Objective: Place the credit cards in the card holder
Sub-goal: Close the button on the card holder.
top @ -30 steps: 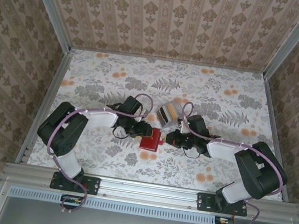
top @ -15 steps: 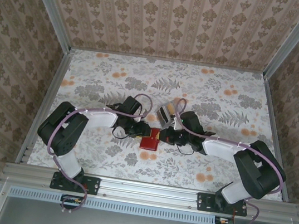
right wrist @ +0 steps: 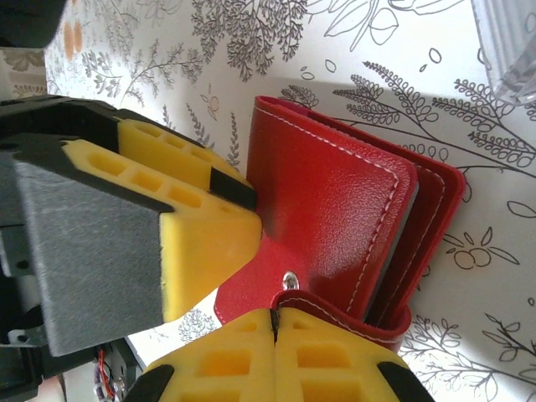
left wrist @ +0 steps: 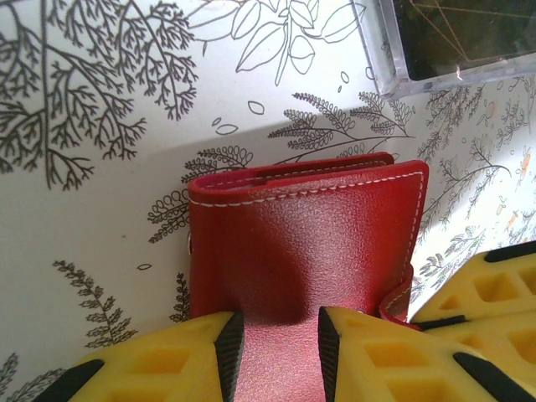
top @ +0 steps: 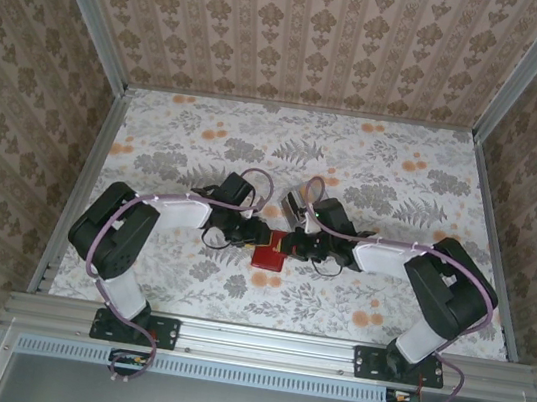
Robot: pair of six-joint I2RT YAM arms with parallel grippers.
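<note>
The card holder point(top: 268, 255) sits near the middle of the flowered table point(top: 207, 141), a bit towards the near side, with both arms reaching in to it from left and right. It is folded over, red cover up, white stitching running along its edge.

The left gripper point(left wrist: 280, 356) comes at it from the left and rests its parted fingertips on it. In the left wrist view the red cover fills the gap between the two yellow fingers point(left wrist: 172, 360).

The right gripper point(right wrist: 275, 331) meets the holder from the right. Its yellow pads are pressed flat together, with nothing more than a thin seam between them. Their tips touch the little red strap point(right wrist: 335, 318) just beside its metal snap point(right wrist: 291, 279). I cannot tell from here whether any of the strap is nipped in that seam. In that same view the holder's leaves stand slightly apart along one edge, and a grey lining shows between the red layers.

The credit cards point(top: 294, 203) are a small silvery-grey patch just to the far side of the holder, partly behind the right arm's wrist and not touching the holder. The left wrist view shows a clear plastic case point(left wrist: 435, 59) with something dark in it, lying just beyond the holder
</note>
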